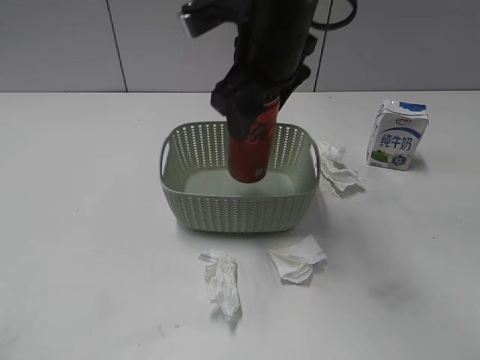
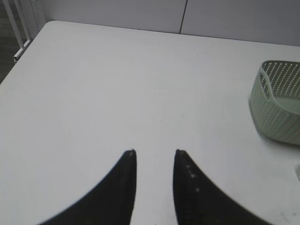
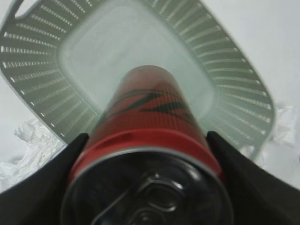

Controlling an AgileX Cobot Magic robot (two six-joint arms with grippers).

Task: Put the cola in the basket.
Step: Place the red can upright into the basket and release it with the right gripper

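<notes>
While the right pincer (image 1: 251, 112) pinches the cola (image 1: 251, 150) upright, the can hangs above the basket (image 1: 187, 202).

Largest to smallest: the white worktop (image 1: 90, 225); the perforated grey-green plastic basket; a white-and-blue milk carton (image 1: 397, 135) with Chinese characters at right; the red can with black script; three crumpled tissues (image 1: 222, 281) around the basket. The left pincer (image 2: 154, 157) hovers spread, empty.
</notes>
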